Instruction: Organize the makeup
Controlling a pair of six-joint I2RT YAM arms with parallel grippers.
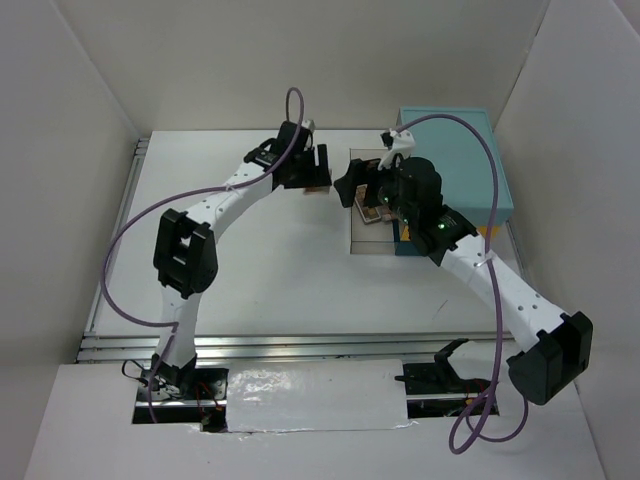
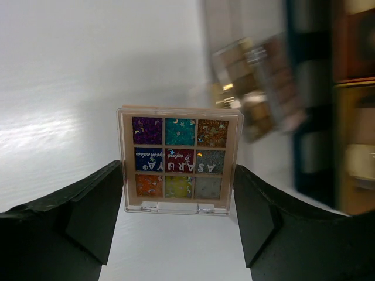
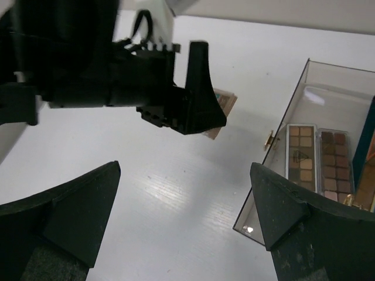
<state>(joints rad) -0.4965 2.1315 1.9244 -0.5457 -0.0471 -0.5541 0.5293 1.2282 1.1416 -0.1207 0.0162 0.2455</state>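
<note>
My left gripper is shut on a small square eyeshadow palette with colourful glitter pans, its fingers pressing the two side edges. In the top view this gripper is at the table's middle back, just left of the case. The palette's corner peeks out under the left arm's finger in the right wrist view. My right gripper is open and empty above bare table, beside a clear tray holding two brown eyeshadow palettes. Sponges, tubes and bottle are out of view.
The big teal case stands at the back right, with the clear tray lying open at its left side. The two grippers sit close together, facing each other. White walls enclose the table on three sides.
</note>
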